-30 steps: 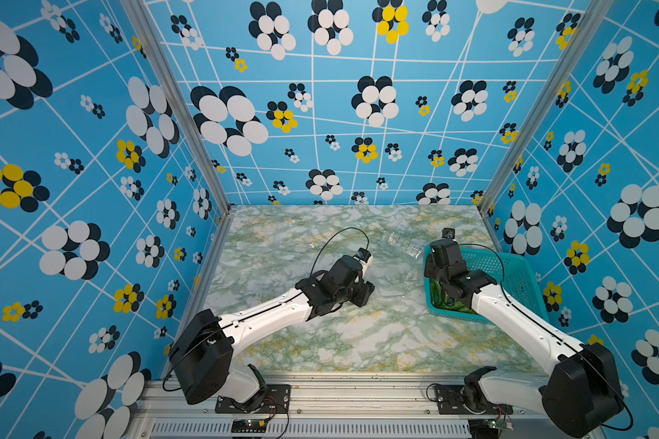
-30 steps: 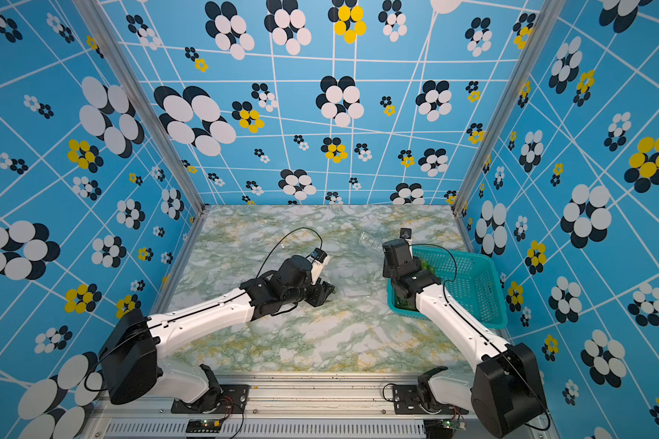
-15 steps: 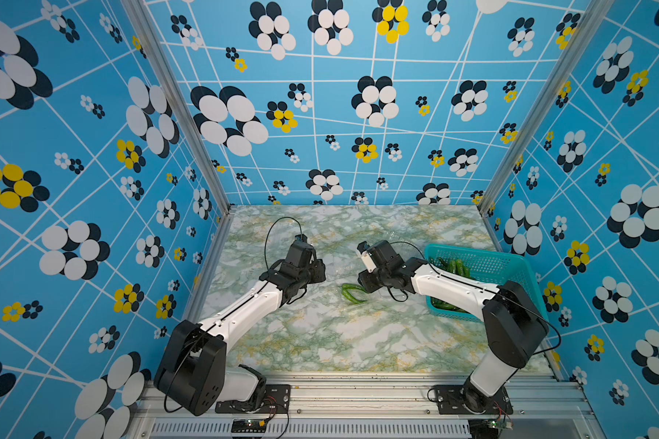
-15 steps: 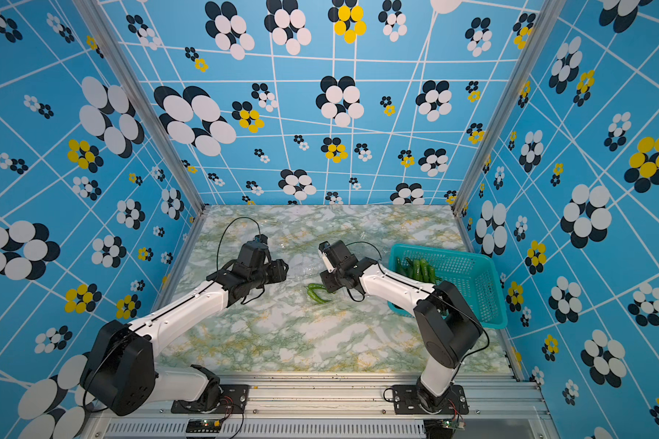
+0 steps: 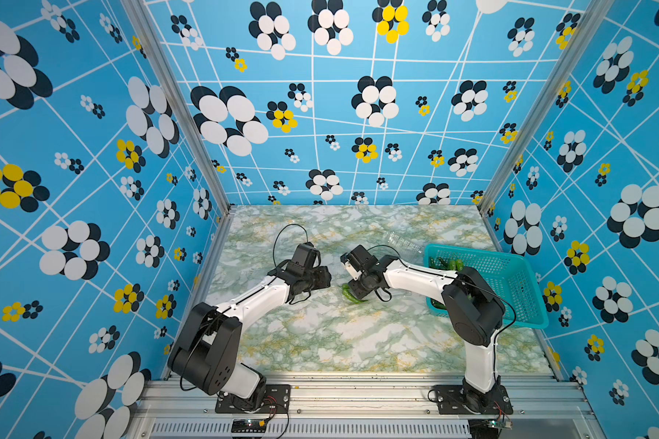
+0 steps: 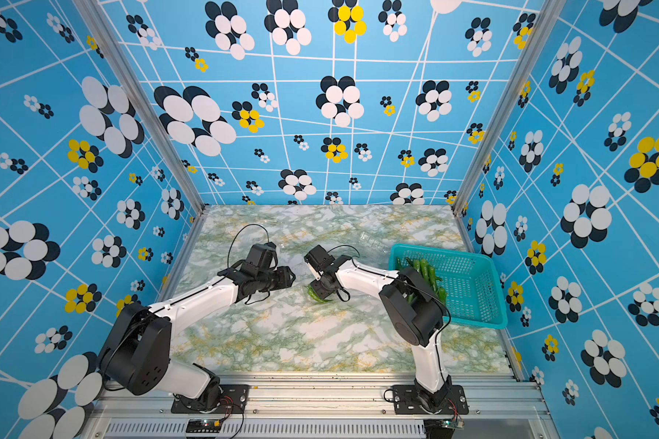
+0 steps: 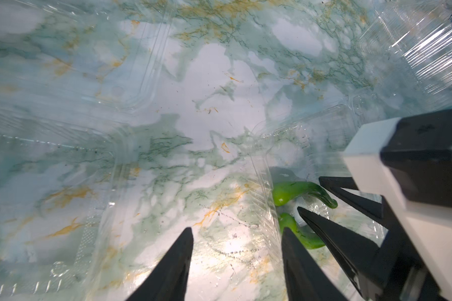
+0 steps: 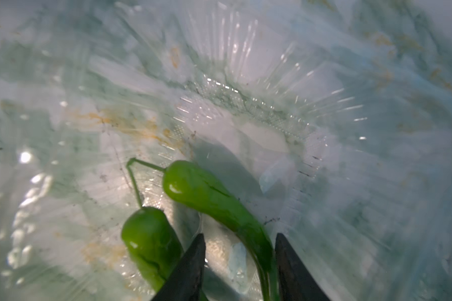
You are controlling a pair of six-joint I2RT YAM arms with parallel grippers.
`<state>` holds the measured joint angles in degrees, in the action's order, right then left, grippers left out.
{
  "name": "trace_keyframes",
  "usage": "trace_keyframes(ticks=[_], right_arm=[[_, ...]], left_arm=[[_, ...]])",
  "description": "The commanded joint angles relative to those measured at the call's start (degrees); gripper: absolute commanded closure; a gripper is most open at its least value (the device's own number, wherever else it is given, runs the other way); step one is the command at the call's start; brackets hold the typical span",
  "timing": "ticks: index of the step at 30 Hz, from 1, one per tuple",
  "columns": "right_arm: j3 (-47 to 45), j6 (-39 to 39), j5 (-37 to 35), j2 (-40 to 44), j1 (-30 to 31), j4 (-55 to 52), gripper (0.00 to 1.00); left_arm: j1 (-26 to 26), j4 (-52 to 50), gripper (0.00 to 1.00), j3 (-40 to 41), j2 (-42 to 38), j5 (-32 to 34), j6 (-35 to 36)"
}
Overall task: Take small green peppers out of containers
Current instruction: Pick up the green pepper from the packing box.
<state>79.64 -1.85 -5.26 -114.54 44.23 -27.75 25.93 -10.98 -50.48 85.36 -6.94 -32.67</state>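
2 peppers (in container): 1 within right gripper, 1 beside.

We read no text, labels, brands or numbers in any view; nothing legible anywhere.

Teal basket on marbled table

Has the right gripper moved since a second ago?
Yes. The right gripper has swung away from the teal basket toward the middle of the table, and is now over the small green peppers.
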Motion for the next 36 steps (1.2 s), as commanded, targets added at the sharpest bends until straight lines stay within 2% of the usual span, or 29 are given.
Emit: trace_keyframes(ticks=[1, 5, 15, 18, 23, 28, 32, 36], right_arm=[[2.08, 1.51, -1.72, -1.87, 0.07, -3.18, 0.55], [2.81, 1.65, -0.49, -3.37, 0.07, -3.72, 0.57], [3.12, 1.42, 0.10, -3.64, 0.07, -4.17, 0.93], [2.81, 1.14, -0.39, -2.86, 0.07, -3.80, 0.99], [0.63, 0.65, -1.06, 1.07, 0.07, -1.89, 1.00], [-4.60, -0.34, -5.82, 9.56, -0.02, 2.79, 1.00], [-9.16, -1.93, -12.14, 16.39, -0.78, 6.93, 1.00], [-14.30, -4.47, -20.45, 23.99, -2.83, 10.35, 1.00]], left_arm=[[-0.12, -0.62, 0.44, -1.73, 0.34, -1.05, -0.32], [-0.23, -0.71, 0.44, -1.78, 0.45, -1.16, -0.29], [-0.26, -0.57, 0.45, -1.75, -0.15, -1.32, -0.26], [-0.26, 0.06, 0.45, -1.49, -0.35, -1.71, -0.12], [-0.07, 1.91, 0.47, -0.99, -0.59, -3.80, 0.02], [0.67, 4.85, 0.47, -0.05, -1.93, -6.18, 0.30], [2.93, 4.44, 0.47, -1.96, -1.62, -7.16, 2.20], [7.40, 5.91, 0.47, -3.17, -2.01, -8.56, 5.86]])
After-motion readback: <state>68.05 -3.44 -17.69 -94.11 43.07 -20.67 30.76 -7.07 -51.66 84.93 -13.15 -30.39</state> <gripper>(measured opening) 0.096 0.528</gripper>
